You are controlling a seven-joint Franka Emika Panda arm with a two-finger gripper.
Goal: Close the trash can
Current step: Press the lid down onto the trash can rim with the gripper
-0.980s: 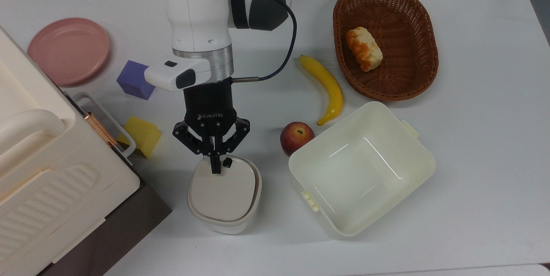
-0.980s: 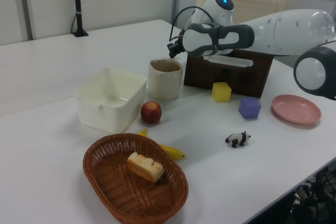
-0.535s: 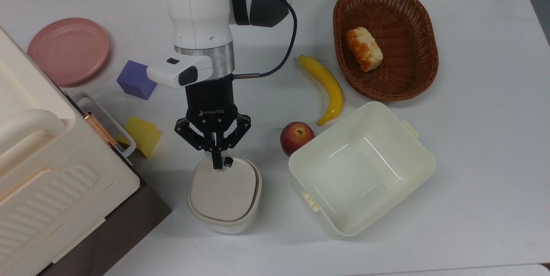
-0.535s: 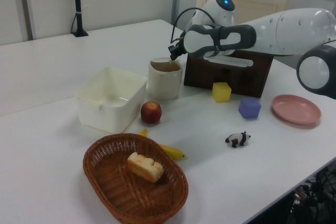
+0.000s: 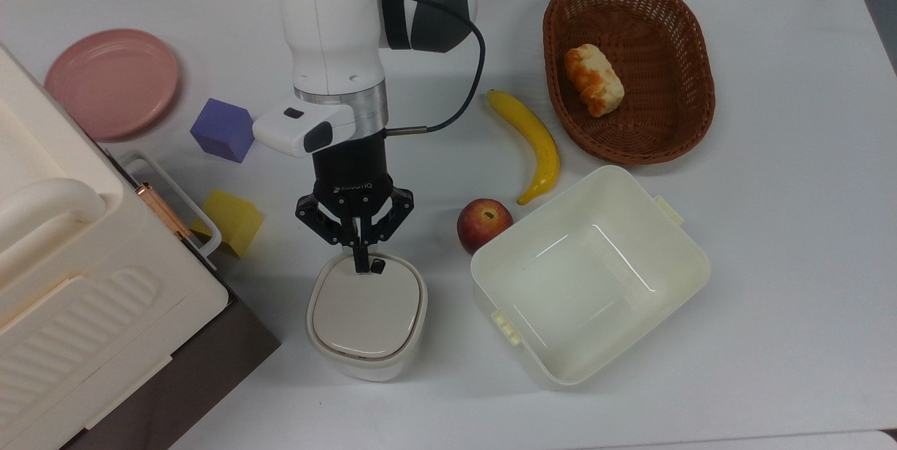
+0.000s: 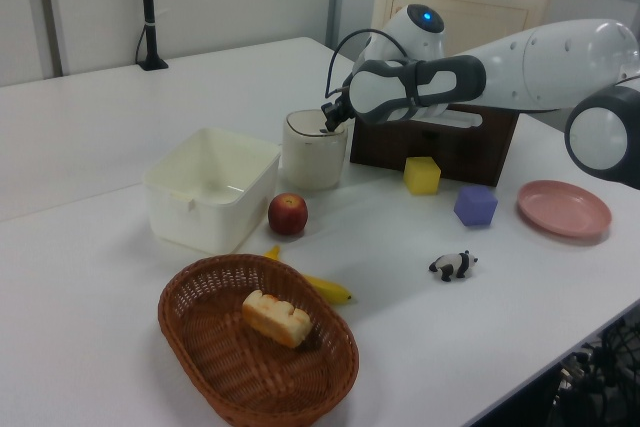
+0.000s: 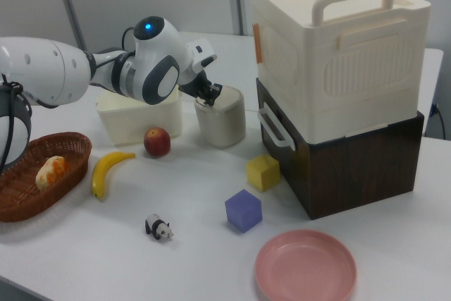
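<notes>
Over the trash can's [image 5: 366, 315] back edge, beside its small black button [image 5: 378, 267], the gripper [image 5: 360, 264] has its jaws nearly shut, holding the beige lid [image 5: 367, 310] by its edge. That lid appears to lie flat within the rim in the top view, so the closing looks essentially done, with perhaps only a final press and the arm's lift-off remaining. The trash can stands between the apple [image 5: 483, 224] and the large cream appliance [image 5: 84, 282], with the yellow block [image 5: 231, 221] near it.
</notes>
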